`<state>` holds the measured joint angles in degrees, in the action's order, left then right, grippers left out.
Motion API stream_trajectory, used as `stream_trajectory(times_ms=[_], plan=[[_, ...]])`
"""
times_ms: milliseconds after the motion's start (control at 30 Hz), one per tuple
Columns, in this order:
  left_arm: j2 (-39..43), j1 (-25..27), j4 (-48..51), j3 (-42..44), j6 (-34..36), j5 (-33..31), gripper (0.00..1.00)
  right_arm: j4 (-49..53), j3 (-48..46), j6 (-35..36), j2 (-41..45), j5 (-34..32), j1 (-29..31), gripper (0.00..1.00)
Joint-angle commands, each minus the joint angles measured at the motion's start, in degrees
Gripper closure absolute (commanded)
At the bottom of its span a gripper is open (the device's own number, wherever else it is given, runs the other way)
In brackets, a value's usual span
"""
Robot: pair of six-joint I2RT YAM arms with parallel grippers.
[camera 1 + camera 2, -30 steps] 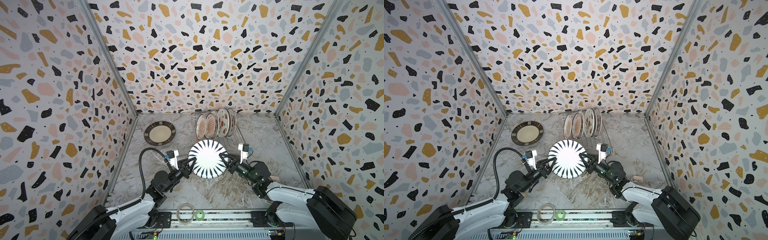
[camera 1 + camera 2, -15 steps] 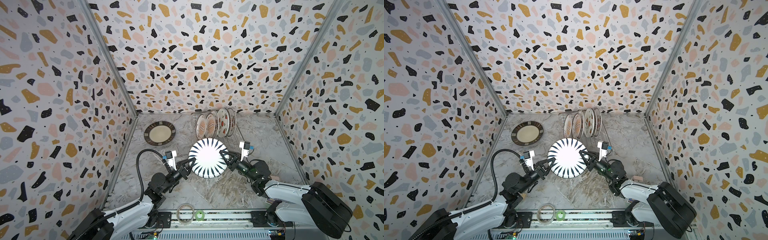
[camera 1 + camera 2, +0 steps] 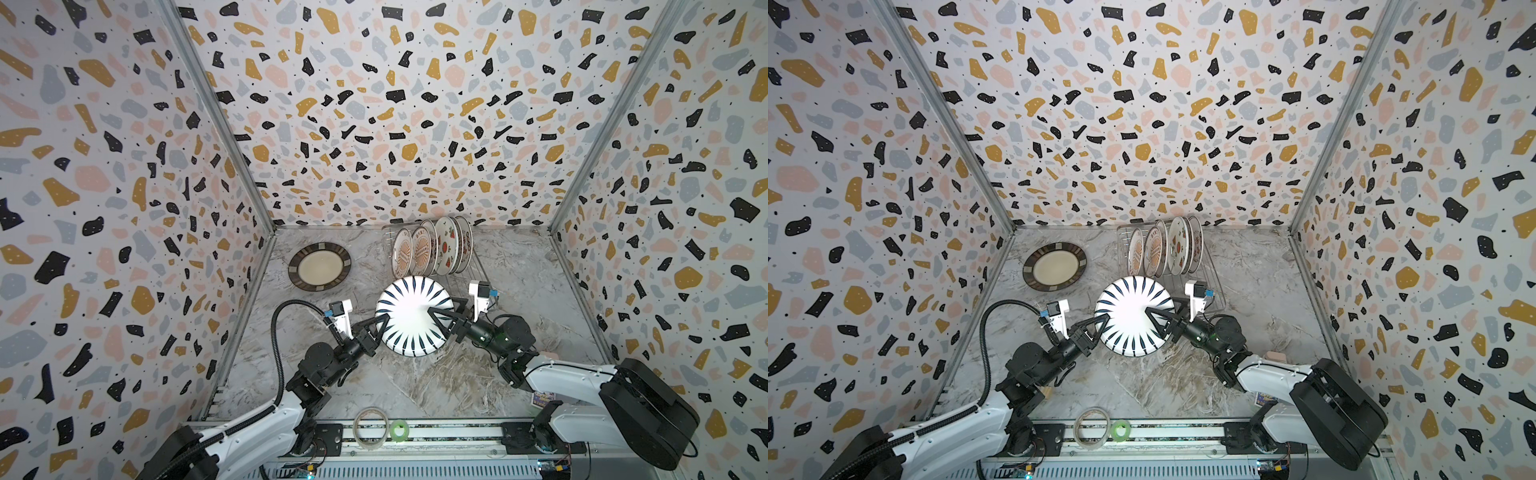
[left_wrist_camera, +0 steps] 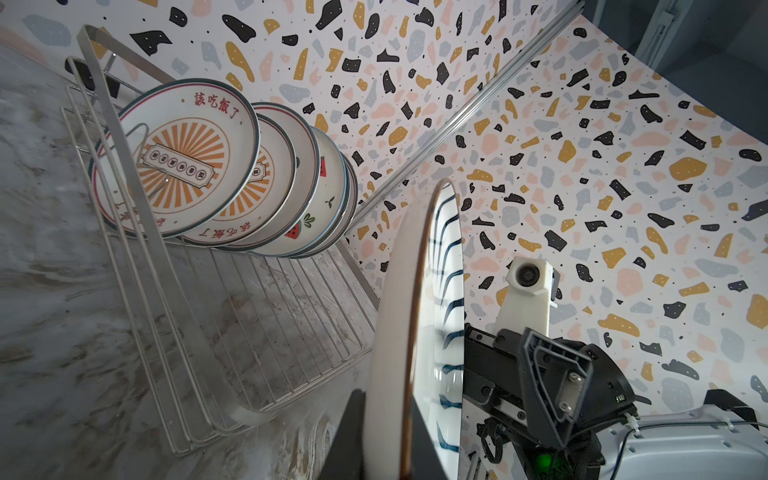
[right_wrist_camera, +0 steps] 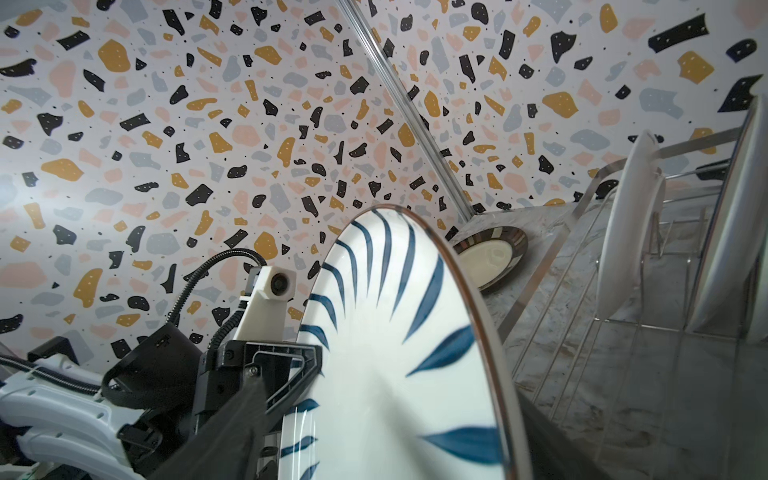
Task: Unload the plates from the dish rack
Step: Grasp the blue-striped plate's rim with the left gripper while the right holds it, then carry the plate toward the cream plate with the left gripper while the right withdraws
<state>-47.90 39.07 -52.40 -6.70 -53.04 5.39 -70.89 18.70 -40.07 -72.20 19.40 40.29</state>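
A white plate with dark radial strokes (image 3: 409,316) (image 3: 1133,316) hangs in front of the dish rack (image 3: 478,274) (image 3: 1212,286). My left gripper (image 3: 380,328) (image 4: 388,457) is shut on its left rim. My right gripper (image 3: 434,318) (image 5: 374,436) stands open, one finger on each side of the right rim, and holds nothing. Several plates (image 3: 419,251) (image 4: 178,158) stand upright at the back of the dish rack. A brown-rimmed plate (image 3: 320,266) (image 5: 490,253) lies flat on the table to the rack's left.
Two tape rolls, one clear (image 3: 369,422) and one green (image 3: 399,430), lie on the front rail. Speckled walls close in the marble table on the left, back and right. The front half of the dish rack (image 4: 249,332) holds no plates.
My right gripper has opened off the striped plate's right rim. The left gripper has closed a little tighter on the left rim. The plate has barely moved.
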Motion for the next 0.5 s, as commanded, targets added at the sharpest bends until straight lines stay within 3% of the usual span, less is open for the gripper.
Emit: stream_trajectory(times_ms=[0,133,333,467], plan=[[1.08,-1.29,-8.92,-4.77,-3.39,-2.32,1.00,2.59,1.30,2.42,2.87,-2.75,0.39,0.01],[0.51,-3.93,-9.41,-5.32,-4.76,-3.59,1.00,4.29,0.04,3.76,5.14,-5.66,0.49,0.01],[-3.00,-9.52,-13.68,-6.28,-9.99,-0.21,1.00,6.21,-0.78,5.79,7.07,-8.19,0.56,0.01],[-3.32,-12.73,-13.60,-6.61,-11.28,-1.32,1.00,4.14,-1.65,11.80,7.55,-9.64,2.87,0.01]])
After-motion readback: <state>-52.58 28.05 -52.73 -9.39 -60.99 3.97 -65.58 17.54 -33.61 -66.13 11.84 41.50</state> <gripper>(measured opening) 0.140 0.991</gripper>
